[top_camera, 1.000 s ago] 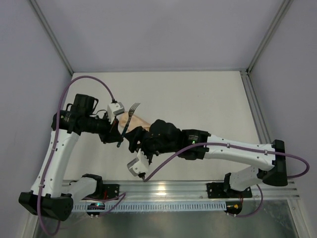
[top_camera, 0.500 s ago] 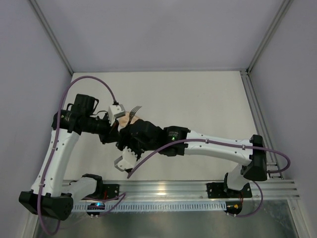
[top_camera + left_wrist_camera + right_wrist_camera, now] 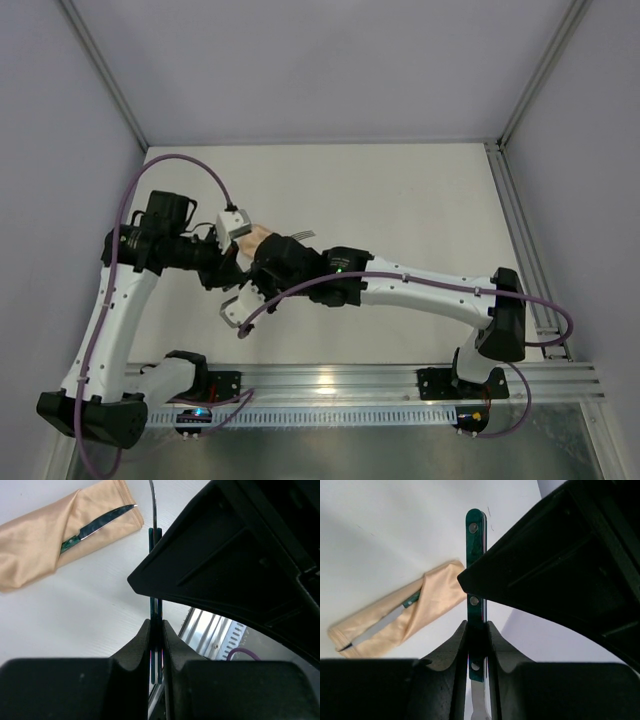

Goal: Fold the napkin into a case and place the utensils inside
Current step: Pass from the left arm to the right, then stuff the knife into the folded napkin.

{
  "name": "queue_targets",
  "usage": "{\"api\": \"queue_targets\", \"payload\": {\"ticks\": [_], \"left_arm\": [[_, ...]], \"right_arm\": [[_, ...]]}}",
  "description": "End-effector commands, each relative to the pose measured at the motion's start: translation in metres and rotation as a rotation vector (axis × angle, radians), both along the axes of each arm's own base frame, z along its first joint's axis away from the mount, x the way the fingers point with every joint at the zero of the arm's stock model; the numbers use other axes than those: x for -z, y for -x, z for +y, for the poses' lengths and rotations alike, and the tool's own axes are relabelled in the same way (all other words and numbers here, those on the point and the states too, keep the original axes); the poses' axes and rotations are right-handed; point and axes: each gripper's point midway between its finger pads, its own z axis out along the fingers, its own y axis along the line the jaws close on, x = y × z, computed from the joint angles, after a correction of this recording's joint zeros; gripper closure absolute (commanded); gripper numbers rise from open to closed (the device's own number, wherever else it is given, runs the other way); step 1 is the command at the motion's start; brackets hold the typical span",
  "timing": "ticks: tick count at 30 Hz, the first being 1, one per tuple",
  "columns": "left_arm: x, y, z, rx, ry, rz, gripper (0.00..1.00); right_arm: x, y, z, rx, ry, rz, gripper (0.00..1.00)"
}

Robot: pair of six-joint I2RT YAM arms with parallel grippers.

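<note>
The fork's dark green riveted handle [image 3: 475,555] is held from both ends. My left gripper [image 3: 156,626] is shut on it edge-on, and the silvery stem [image 3: 153,500] runs up past the right gripper's black body. My right gripper [image 3: 476,628] is shut on the same handle, with the pale end [image 3: 480,705] below. The tines [image 3: 300,235] stick out to the right in the top view. The peach-tan napkin lies folded as a case [image 3: 45,540] on the table, with a knife [image 3: 102,521] tucked under its diagonal flap. The same case [image 3: 395,615] shows in the right wrist view.
The two wrists crowd together over the left middle of the white table [image 3: 400,210], hiding most of the case [image 3: 256,237]. An aluminium rail [image 3: 350,380] runs along the near edge, and grey walls stand on the other three sides.
My right arm has swung left over the case and its gripper has closed on the fork's handle. The fork's tines have swung to the right. The left gripper has kept its hold.
</note>
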Motion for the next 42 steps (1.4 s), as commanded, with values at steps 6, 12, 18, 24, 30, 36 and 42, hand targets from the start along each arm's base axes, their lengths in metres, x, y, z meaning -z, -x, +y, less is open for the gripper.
{"api": "queue_targets", "payload": {"ticks": [6,12,18,24,30,36,42], "left_arm": [[-0.013,-0.012,0.000,-0.188,0.036,0.006,0.54],[-0.031,-0.087,0.027,-0.580,0.041,-0.184,0.25],[0.010,-0.141,0.040,-0.677,-0.069,-0.161,0.42],[0.073,-0.204,0.037,-0.648,-0.149,-0.132,0.50],[0.117,-0.245,0.041,-0.656,-0.183,-0.069,0.51],[0.157,-0.251,0.044,-0.641,-0.236,-0.008,0.53],[0.173,-0.266,0.044,-0.641,-0.256,0.004,0.55]], "right_arm": [[0.020,-0.006,-0.042,0.283,-0.152,0.340,0.96],[0.091,-0.021,-0.073,0.464,-0.218,0.676,0.96],[0.146,-0.056,-0.112,0.801,-0.186,0.964,0.96],[0.178,-0.073,-0.114,0.964,-0.144,1.074,0.96],[0.194,-0.085,-0.107,1.046,-0.086,1.090,0.96],[0.206,-0.088,-0.112,1.092,-0.042,1.077,0.96],[0.208,-0.096,-0.109,1.111,-0.023,1.066,0.96]]}}
